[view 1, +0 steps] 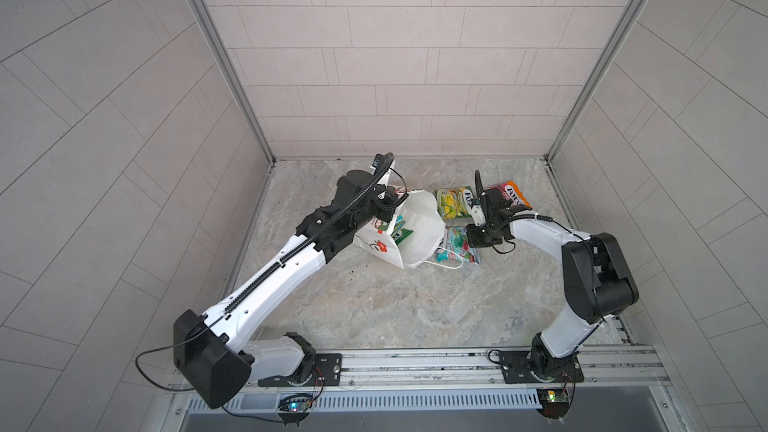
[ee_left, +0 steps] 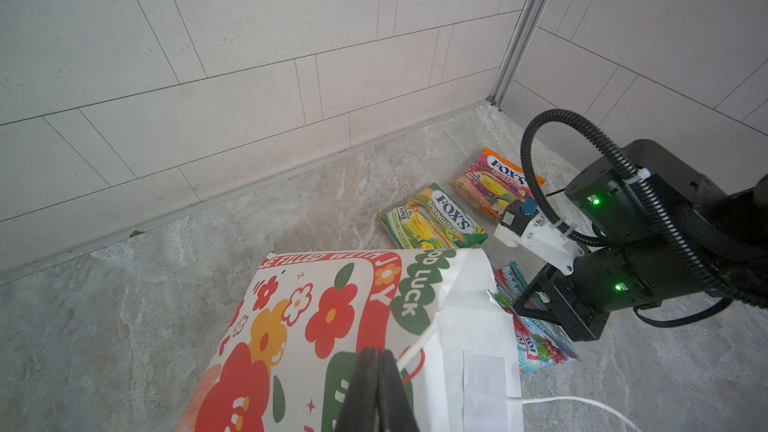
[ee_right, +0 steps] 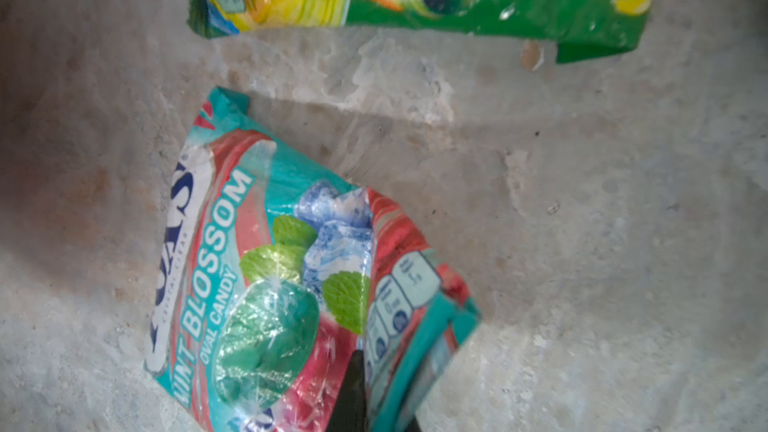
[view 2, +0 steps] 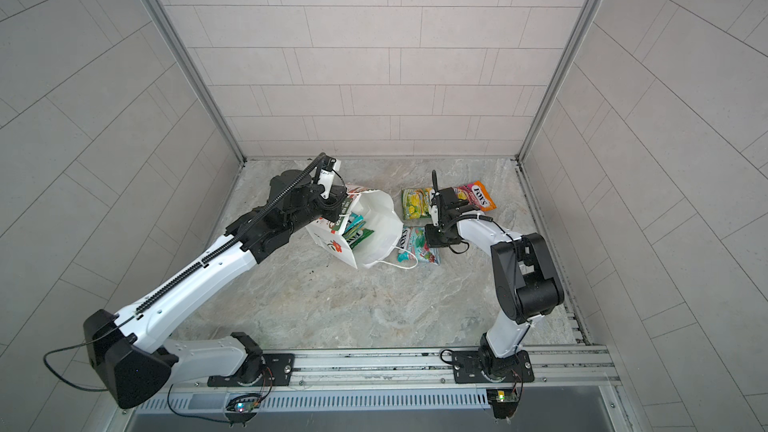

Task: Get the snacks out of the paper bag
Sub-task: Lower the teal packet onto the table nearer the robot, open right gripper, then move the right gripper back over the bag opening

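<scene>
In both top views the bare marble table fills the lower middle of the frame. Above it, at the centre, the paper bag stands with its mouth gaping, and green and teal packets show inside it. A white cord handle trails from the bag over the lower end of the teal packet, which lies on the table just right of the bag.

At the bottom centre of the left wrist view, the left gripper has its fingers pressed together on the bag's printed wall at the rim. At the bottom of the right wrist view, the right gripper sits low over the teal packet, its fingers close together and pinching the packet's raised edge.

Farther back, up and right of the bag, the green-yellow packet lies flat. The orange-pink packet lies just right of it, toward the back wall.
</scene>
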Tool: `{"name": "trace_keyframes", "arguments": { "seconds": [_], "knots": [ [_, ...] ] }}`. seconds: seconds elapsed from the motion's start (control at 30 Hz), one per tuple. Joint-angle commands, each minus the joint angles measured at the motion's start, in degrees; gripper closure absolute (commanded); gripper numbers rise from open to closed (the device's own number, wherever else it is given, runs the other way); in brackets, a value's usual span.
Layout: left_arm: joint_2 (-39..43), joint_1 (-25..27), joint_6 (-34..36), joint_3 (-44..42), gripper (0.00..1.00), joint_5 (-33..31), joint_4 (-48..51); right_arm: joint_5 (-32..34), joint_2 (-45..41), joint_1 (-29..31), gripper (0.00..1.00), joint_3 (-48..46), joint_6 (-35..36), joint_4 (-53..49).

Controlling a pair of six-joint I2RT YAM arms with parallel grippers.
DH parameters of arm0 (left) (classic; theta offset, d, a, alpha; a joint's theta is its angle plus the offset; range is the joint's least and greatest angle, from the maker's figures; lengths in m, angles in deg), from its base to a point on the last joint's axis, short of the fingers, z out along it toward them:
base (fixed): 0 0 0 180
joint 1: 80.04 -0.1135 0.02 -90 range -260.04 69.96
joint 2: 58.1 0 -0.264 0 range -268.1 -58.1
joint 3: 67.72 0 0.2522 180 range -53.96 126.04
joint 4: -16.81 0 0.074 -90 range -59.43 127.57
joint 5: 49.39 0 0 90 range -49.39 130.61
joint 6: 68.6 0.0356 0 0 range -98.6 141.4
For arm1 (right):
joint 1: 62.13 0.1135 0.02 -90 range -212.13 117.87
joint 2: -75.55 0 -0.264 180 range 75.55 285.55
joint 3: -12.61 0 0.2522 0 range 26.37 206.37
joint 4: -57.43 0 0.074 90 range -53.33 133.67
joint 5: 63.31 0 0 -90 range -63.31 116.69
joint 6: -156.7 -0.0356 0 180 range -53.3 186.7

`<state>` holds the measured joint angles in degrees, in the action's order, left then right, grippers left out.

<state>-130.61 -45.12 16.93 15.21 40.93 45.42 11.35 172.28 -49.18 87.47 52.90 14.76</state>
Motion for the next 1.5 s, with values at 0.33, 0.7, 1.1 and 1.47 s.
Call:
{"name": "trace_keyframes", "arguments": {
  "seconds": [0.33,0.7,1.1,1.47],
  "knots": [
    [1.2,0.32,0.43,-0.26,1.0,-0.57,-0.26,9.18,-4.55,-0.29,0.56,0.24,-1.04,0.65],
    [1.32,0.28,0.42,-0.26,1.0,-0.02,-0.25,-2.78,-16.8,-0.29,0.55,-3.94,-3.69,1.92],
    [1.41,0.33,0.06,-0.17,1.0,0.51,-0.35,-18.09,-28.74,3.28,0.56,-10.36,-15.25,15.12],
    [1.71,0.59,-0.1,-0.17,1.0,0.51,-0.44,-18.01,-25.95,17.66,0.59,-7.75,-16.5,18.78]
  ]
}}
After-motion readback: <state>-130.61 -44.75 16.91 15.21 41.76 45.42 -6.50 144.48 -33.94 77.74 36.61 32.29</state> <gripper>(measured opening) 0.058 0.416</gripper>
